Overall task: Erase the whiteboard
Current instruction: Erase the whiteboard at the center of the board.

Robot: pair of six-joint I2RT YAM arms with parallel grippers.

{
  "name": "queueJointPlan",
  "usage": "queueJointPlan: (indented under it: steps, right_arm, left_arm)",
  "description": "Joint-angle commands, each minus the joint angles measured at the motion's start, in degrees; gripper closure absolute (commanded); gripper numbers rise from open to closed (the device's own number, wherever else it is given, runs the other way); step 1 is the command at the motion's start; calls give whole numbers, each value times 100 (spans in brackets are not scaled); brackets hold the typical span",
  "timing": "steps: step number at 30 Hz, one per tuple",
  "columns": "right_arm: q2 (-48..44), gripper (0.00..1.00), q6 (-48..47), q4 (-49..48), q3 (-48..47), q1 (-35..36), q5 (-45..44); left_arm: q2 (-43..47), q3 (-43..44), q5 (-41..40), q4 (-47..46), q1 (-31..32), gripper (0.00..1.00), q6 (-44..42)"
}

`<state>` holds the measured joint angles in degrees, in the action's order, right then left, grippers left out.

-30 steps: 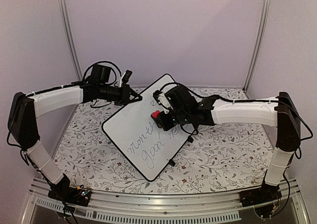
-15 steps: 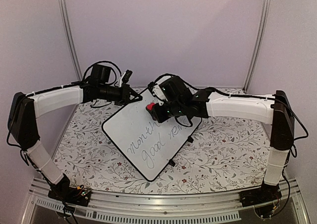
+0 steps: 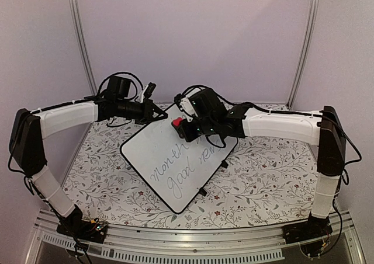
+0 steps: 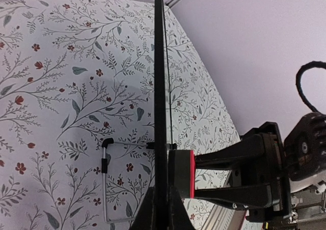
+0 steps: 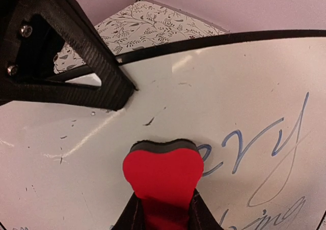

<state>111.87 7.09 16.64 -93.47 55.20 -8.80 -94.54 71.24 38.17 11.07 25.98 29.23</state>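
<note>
The whiteboard (image 3: 153,153) stands tilted on the table, grey handwriting (image 3: 175,173) across its lower half. My left gripper (image 3: 156,113) is shut on the board's upper left edge; in the left wrist view the black frame (image 4: 160,87) runs edge-on between the jaws of the left gripper (image 4: 162,209). My right gripper (image 3: 183,129) is shut on a red eraser (image 3: 177,123) whose dark pad presses against the board near its top. In the right wrist view the eraser (image 5: 162,176) sits just left of blue-grey writing (image 5: 254,143), with the left gripper's finger (image 5: 66,67) at the board's rim.
A floral tablecloth (image 3: 263,176) covers the table. A thin wire stand (image 4: 106,179) sticks out behind the board, and a small black foot (image 3: 203,191) shows at its lower edge. Metal posts (image 3: 82,48) rise at the back corners against the plain wall.
My right gripper has slid the eraser up and to the left across the board, towards its top edge. The left arm and the board have stayed put.
</note>
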Motion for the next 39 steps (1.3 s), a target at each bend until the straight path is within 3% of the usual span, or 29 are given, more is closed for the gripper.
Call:
queueJointPlan:
  steps: [1,6,12,27,39]
  right_arm:
    - [-285,100,187,125,858,-61,-30]
    - [-620,100,337,-76,1417,-60,-17]
    - [-700,100,359,-100,1419,-62,-94]
    - [-122,100,99,187,124,-163,-272]
    - [-619,100,395,5,1310,-163,-141]
  left_arm:
    - [-109,-136,173,132,102,100,-273]
    - [-117,-146,173,124,102,100,-263]
    - [-122,-146,190,123,116,100,-256]
    - [-106,-147,181,122,125,100,-261]
    - [-110,-150,217,109,122,100,-247]
